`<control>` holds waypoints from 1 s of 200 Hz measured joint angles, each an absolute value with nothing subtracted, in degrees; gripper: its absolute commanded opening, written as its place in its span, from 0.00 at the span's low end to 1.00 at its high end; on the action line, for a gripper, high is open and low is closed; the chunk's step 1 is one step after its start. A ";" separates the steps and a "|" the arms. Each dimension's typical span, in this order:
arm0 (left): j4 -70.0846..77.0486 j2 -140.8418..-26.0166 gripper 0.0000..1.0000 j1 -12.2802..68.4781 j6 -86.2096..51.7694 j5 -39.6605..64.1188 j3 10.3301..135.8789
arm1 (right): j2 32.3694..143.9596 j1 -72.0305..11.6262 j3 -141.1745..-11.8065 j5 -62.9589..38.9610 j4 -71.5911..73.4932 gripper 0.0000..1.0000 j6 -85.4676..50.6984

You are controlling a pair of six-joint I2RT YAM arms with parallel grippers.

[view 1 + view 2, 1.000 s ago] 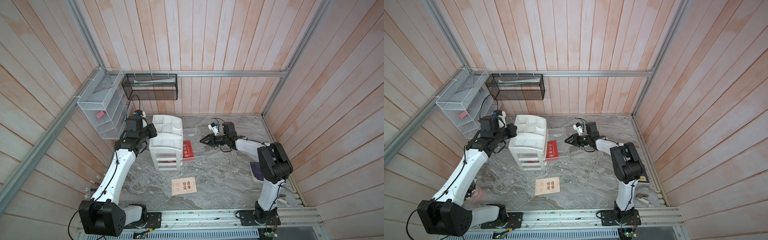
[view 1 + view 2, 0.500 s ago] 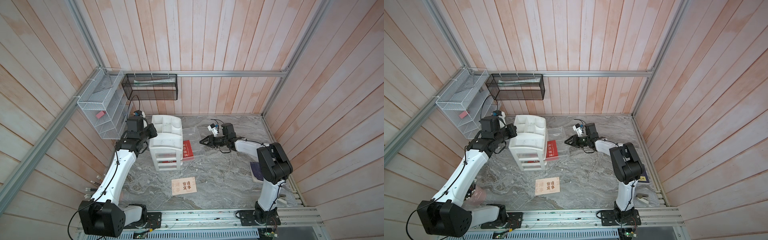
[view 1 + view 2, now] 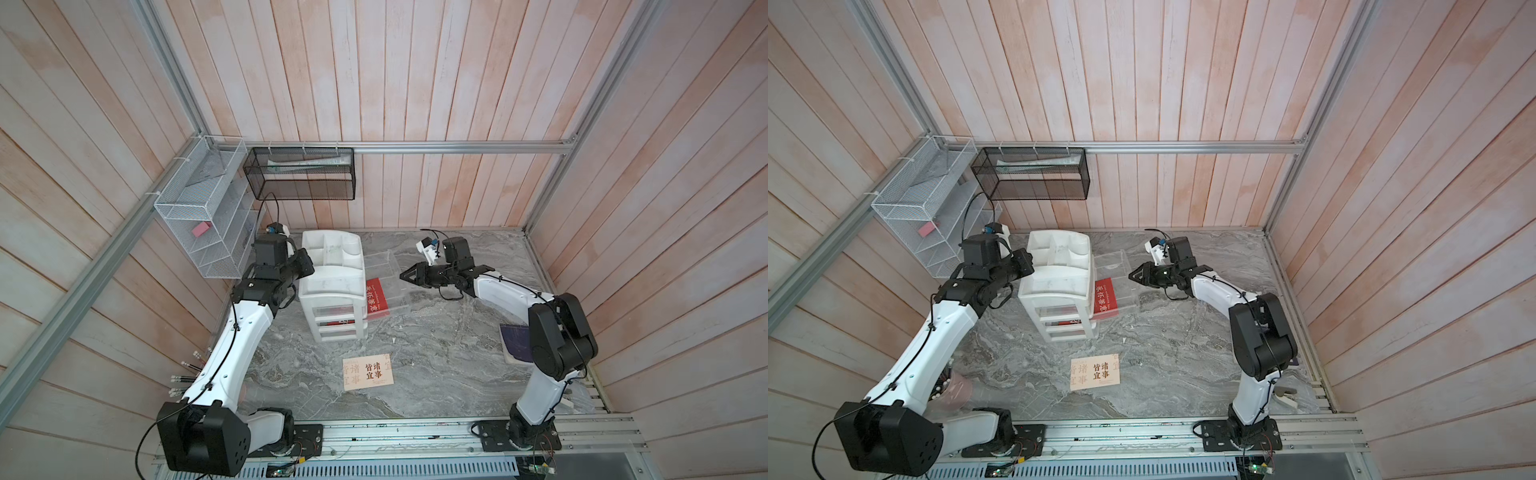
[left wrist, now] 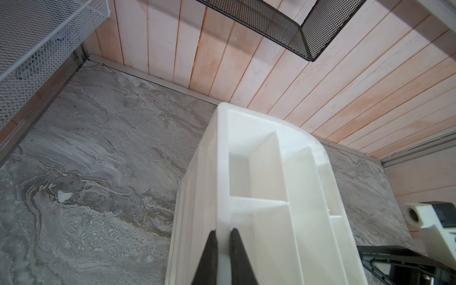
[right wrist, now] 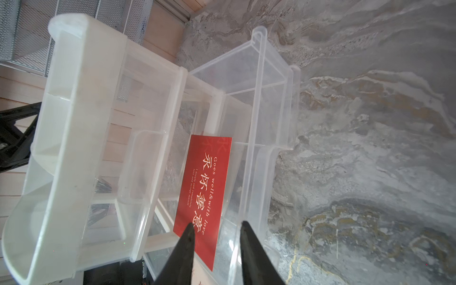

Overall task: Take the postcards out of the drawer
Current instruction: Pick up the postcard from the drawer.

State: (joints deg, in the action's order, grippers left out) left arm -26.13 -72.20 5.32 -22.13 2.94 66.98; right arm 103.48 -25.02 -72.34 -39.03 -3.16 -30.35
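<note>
While the left end effector [image 4: 222,230] stands pressed together on the upper rim wall of the white plastic drawer unit [image 3: 330,286], with one dark finger on each side of that wall, the right end effector [image 5: 217,223] hovers with its jaws spread and nothing between them. The unit stands towards the back left of the grey marble tabletop [image 3: 436,353]. A clear plastic drawer [image 5: 256,123] is drawn out of the side of the unit that faces the right arm; whether it still sits in its slot cannot be told. The red postcard with white characters [image 5: 204,187] lies inside this drawer, along the side nearest the unit, and shows in both top views as a red strip just beside the white body. In the right wrist view one spread fingertip overlaps the near corner of this card, but whether it touches the card cannot be told; in a top view the right end effector sits over the outer edge of the drawer. A second red card [image 3: 340,322] shows through the clear front of a lower drawer in the front face of the unit. The cream postcard with black and faded orange characters [image 3: 368,372] lies flat on the bare tabletop in front of the unit, well apart from both arms. A dark navy booklet [image 3: 515,343] lies near the right edge of the tabletop, partly hidden by the right arm.
</note>
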 measured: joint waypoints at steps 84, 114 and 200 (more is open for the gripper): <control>-26.13 -71.48 0.00 5.37 -22.13 2.68 66.46 | 104.92 -31.40 -82.74 -29.65 -13.76 0.39 -26.39; -26.11 -71.46 0.00 5.37 -22.13 2.68 66.41 | 108.51 -34.20 -88.51 -26.55 -17.93 0.41 -25.02; -26.09 -71.46 0.00 5.37 -22.09 2.68 66.41 | 118.28 -37.54 -97.69 -21.10 -27.99 0.43 -23.88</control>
State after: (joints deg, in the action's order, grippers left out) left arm -26.09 -71.46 5.37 -22.09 2.68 66.41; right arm 118.28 -37.54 -97.69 -21.10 -27.99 -23.88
